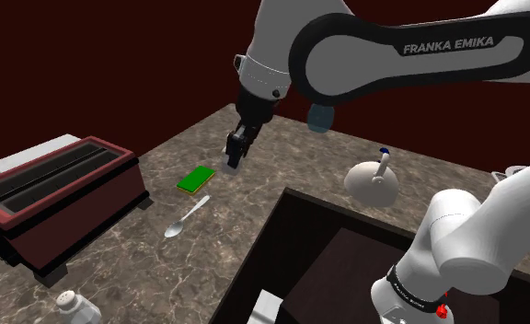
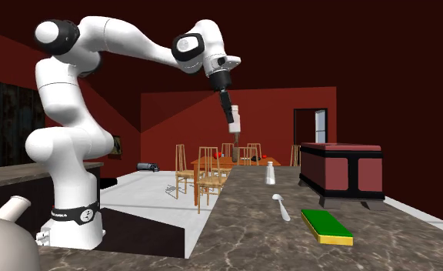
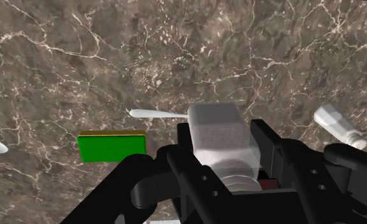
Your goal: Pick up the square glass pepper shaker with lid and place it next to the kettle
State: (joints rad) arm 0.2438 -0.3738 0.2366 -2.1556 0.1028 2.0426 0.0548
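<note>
Nearest, at the second exterior view's left, a pale kettle (image 2: 4,246) sits on the marbled counter (image 2: 251,231). Further on lie a green block (image 2: 326,225) and, left of it, a spoon (image 2: 281,206). Above them the hand (image 1: 235,150) hangs well clear of the counter, clasping the whitish square pepper shaker (image 3: 219,133) between its fingers. Beyond stand a second small shaker (image 2: 271,172) and, far right, a dark red box (image 2: 343,169).
</note>
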